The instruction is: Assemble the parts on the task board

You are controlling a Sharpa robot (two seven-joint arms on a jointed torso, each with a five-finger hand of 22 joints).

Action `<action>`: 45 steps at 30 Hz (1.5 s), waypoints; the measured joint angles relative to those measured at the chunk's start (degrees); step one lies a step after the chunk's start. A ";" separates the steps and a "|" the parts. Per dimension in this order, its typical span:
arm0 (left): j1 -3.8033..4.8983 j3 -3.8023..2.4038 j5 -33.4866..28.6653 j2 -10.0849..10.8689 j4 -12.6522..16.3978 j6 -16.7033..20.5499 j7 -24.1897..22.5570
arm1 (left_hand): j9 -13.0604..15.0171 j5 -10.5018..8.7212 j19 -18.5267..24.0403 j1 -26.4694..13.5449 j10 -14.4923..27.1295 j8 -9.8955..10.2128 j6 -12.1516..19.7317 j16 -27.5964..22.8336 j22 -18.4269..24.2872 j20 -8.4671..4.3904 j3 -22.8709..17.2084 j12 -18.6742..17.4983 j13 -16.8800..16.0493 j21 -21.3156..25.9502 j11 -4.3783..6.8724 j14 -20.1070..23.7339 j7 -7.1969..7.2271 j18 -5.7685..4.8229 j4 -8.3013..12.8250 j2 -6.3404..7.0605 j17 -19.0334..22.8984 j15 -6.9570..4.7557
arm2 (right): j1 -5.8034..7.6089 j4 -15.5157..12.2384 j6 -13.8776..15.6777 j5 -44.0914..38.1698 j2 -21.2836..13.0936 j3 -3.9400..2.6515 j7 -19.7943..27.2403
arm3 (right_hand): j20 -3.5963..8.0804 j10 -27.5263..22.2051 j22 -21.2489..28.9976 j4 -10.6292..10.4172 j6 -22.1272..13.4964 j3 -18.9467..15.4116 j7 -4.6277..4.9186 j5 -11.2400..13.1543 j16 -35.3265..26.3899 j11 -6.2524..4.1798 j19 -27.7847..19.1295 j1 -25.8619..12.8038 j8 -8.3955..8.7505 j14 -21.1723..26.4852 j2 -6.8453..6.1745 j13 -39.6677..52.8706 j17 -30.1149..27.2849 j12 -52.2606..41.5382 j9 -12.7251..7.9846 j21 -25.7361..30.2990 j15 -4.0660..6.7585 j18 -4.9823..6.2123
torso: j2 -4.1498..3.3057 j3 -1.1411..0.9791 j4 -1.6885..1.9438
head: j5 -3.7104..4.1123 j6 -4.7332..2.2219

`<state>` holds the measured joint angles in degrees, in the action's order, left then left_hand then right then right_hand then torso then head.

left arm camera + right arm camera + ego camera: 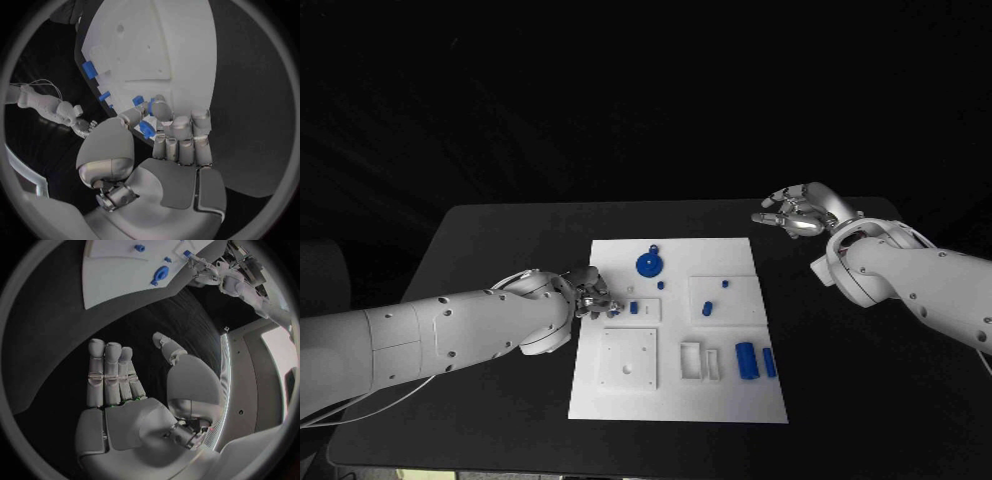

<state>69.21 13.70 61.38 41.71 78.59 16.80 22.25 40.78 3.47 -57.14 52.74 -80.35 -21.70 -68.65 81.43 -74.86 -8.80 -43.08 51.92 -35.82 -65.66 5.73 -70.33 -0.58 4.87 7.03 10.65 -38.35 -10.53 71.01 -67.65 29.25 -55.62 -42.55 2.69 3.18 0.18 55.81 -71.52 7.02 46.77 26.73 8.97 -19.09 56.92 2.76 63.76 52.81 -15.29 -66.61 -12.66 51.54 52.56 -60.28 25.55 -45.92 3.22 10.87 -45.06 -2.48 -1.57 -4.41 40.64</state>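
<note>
Left hand (593, 294) covers the task board (678, 400) edge at its left side; the small blue part (147, 128) between its fingertips is mostly hidden by thumb + fingers, so shape and exact grip can't be told. Board runs out of frame in both wrist views, only part of it visible in each. Small blue parts near the board centre (708, 307) are too tiny to tell seated vs loose, and the two blue pieces (756, 360) look upright or lying, can't tell which.

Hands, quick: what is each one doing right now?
Left hand: pinches a small blue part at the task board's left edge.
Right hand: open, holds nothing, over the black table off the board.
</note>
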 measured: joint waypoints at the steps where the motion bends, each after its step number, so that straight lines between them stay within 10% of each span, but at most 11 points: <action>1: -0.05 -0.03 0.11 -0.03 -0.04 0.00 0.00 | 0.00 0.00 0.00 0.00 0.00 -0.15 0.00 0.00 -0.04 0.00 0.07 0.00 -0.01 0.00 0.00 -0.01 0.00 0.00 0.07 0.00 0.00 0.01 | 0.00 0.00 0.00 0.00 0.00 0.00 0.00 | 0.00 0.00 0.00 0.00 -0.04 0.00 0.04 0.00 0.00 0.00 0.00 0.00 0.00 0.00 0.00 0.00 0.00 0.00 0.00 0.00 0.00 0.00 | 0.00 0.00 0.00 | 0.01 0.01; 45: -0.64 -0.10 0.98 -0.25 -0.48 2.32 -0.19 | 0.18 -0.44 -0.83 -0.41 -0.50 -0.68 -0.42 0.66 -0.07 -0.41 0.07 0.44 -0.43 -0.22 0.11 -0.24 0.42 -0.39 0.07 -0.41 -0.24 -0.21 | -0.18 0.13 -0.04 0.14 -0.01 0.00 0.11 | 0.00 -0.21 -0.17 -0.32 -0.24 0.00 0.01 -1.33 0.00 0.21 0.00 -0.22 0.00 0.00 0.22 -0.36 0.16 -0.46 -0.04 0.23 0.00 0.00 | 0.01 0.02 -0.03 | 0.14 -0.07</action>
<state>68.57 13.60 62.36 41.46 78.11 19.11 22.06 40.96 3.03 -57.97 52.32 -80.85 -22.37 -69.07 82.10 -74.93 -9.21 -43.01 52.36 -36.26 -65.89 5.84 -70.57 -0.16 4.48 7.10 10.24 -38.59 -10.74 70.83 -67.52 29.22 -55.48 -42.56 2.69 3.28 0.18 55.60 -71.69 6.71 46.53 26.73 8.98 -20.42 56.92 2.97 63.76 52.58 -15.29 -66.61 -12.44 51.18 52.71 -60.74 25.51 -45.69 3.22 10.87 -45.05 -2.46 -1.59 -4.27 40.57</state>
